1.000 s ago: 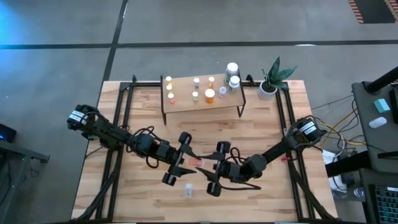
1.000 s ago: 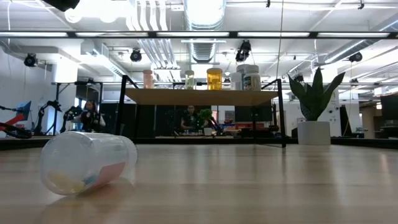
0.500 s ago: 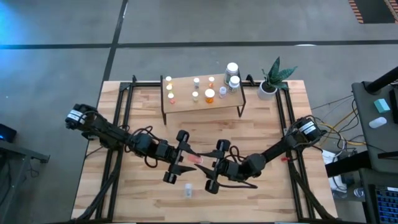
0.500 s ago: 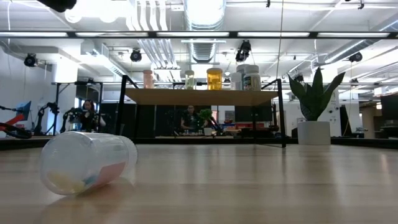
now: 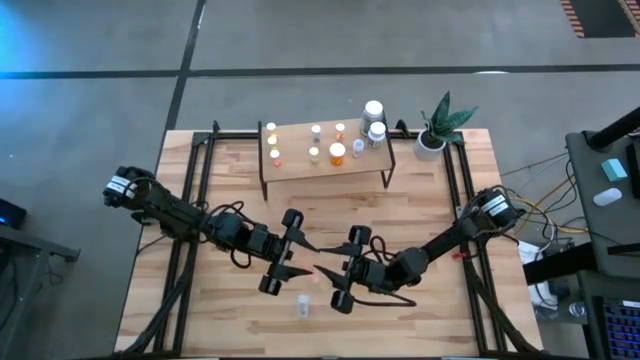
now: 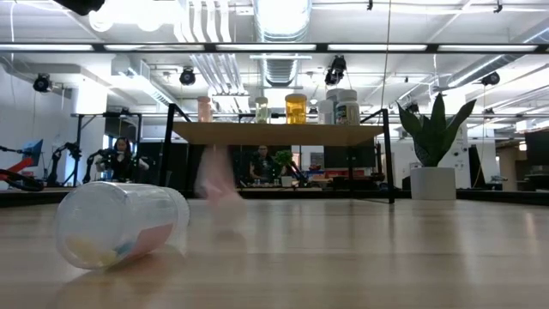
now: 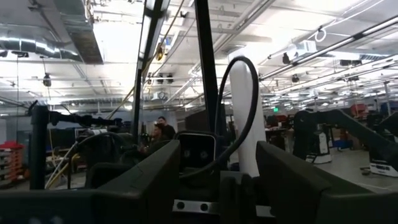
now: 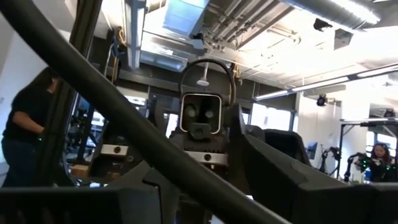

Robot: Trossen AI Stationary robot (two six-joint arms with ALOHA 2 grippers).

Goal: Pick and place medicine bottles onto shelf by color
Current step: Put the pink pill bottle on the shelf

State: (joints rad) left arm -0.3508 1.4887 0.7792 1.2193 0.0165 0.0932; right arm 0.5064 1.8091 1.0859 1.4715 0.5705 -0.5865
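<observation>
Since half a second ago the pink bottle [image 6: 214, 176] has left its spot between the two grippers. In the low view I see it as a pale pink smear left of centre, above the tabletop. It is too blurred to read its long axis or which way it points. In the high view only a faint pink trace shows between the grippers, at lower centre.

My left arm reaches from the left edge toward the centre of the table [image 5: 420, 200], stretched high above it. The left gripper [image 5: 296, 257] has its fingers part open, with nothing between them. My right arm comes in from the right edge, also high, and the right gripper [image 5: 333, 272] faces the left one, just beside it. It is empty, but I cannot tell how far open or shut it is.

Far below both grippers the clear bottle [image 5: 301, 306] lies on its side on the wood. In the high view its long axis runs up and down the frame.

At upper centre stands the shelf [image 5: 360, 165], carrying the other bottles [image 5: 337, 153] upright.
</observation>
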